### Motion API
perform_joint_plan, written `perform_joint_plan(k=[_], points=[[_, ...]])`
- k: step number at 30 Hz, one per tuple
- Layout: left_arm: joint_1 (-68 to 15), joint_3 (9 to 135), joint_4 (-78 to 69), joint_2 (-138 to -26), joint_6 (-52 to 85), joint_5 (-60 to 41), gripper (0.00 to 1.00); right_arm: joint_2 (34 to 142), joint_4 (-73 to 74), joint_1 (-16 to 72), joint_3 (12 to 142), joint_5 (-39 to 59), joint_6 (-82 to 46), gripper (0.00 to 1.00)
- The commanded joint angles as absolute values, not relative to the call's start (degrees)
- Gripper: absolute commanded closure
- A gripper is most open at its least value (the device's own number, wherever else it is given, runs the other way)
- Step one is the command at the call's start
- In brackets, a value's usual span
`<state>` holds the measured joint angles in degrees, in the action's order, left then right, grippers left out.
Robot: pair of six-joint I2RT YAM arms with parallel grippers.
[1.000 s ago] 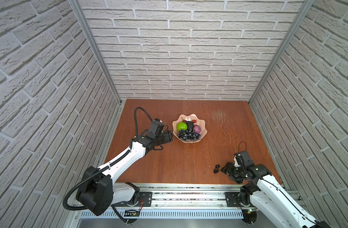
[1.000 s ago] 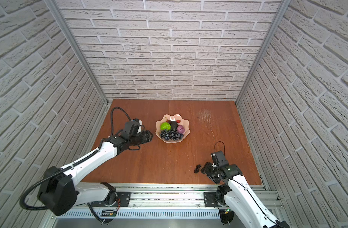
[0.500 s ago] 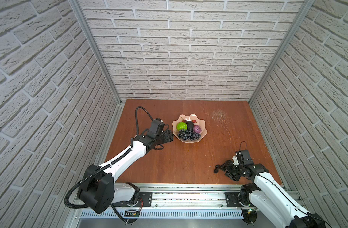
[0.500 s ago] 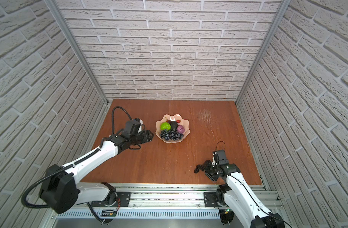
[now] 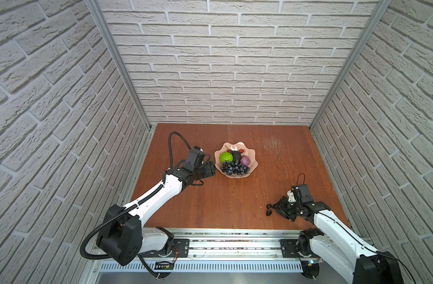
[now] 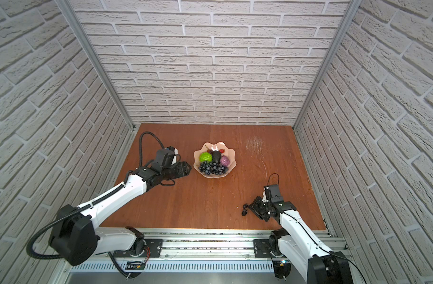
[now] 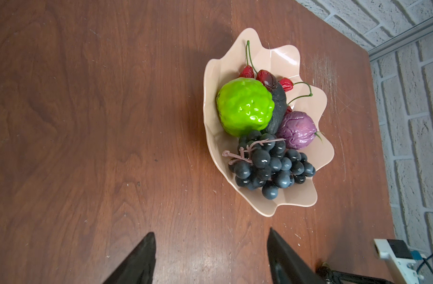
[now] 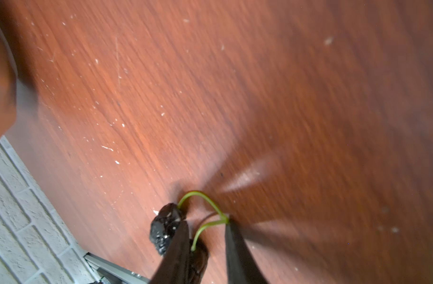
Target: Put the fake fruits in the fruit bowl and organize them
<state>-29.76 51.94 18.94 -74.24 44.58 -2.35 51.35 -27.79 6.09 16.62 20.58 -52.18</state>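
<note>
The pale pink fruit bowl (image 5: 235, 175) (image 7: 296, 204) holds a lime-green ball (image 7: 245, 105), a black avocado (image 7: 278, 105), a purple fruit (image 7: 296, 129), a grape bunch (image 7: 269, 167) and small red stemmed fruits (image 7: 285, 83). Just left of the bowl my left gripper (image 5: 211, 169) (image 7: 210, 236) hovers open and empty. Two dark cherries (image 5: 268, 209) (image 6: 245, 209) on a forked green stem lie near the front right. My right gripper (image 5: 274, 208) (image 8: 205, 222) straddles the stem. One cherry (image 8: 199, 255) sits between the narrowly parted fingers. The second cherry (image 8: 165, 228) lies outside them.
Brick-pattern walls close in the wooden table (image 5: 235, 196) on three sides. A metal rail (image 5: 235, 237) runs along the front edge, close in front of the right gripper. A scratched patch (image 5: 272, 143) marks the wood right of the bowl.
My right gripper has slid left up to the cherries, and its jaws have narrowed around the stem. The left arm has hardly moved.
</note>
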Motion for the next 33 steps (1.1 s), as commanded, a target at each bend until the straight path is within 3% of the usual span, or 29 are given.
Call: perform_joint_plan(k=[1, 16, 19, 22, 25, 33], points=[[-29.9, 54.1, 19.3, -74.0, 43.2, -1.1, 0.29, 51.7, -26.1, 5.8, 15.6, 19.9, -51.8, 0.94], [-29.9, 53.6, 19.7, -73.3, 43.2, -0.9, 0.29, 50.7, -32.2, 5.6, 23.3, 17.8, -46.0, 0.94], [-30.0, 53.5, 19.6, -73.2, 43.2, -0.7, 0.29, 50.8, -31.7, 5.5, 23.0, 18.6, -46.9, 0.86], [-30.0, 53.6, 19.6, -73.2, 43.2, -0.6, 0.29, 52.0, -30.8, 5.4, 22.2, 19.7, -48.1, 0.67], [-29.8, 53.7, 19.8, -72.9, 43.1, -0.6, 0.29, 52.3, -29.9, 5.4, 21.1, 21.2, -50.4, 0.55], [-29.9, 53.6, 19.6, -73.1, 42.8, -0.4, 0.29, 51.7, -27.3, 4.9, 18.0, 22.5, -54.4, 0.51]])
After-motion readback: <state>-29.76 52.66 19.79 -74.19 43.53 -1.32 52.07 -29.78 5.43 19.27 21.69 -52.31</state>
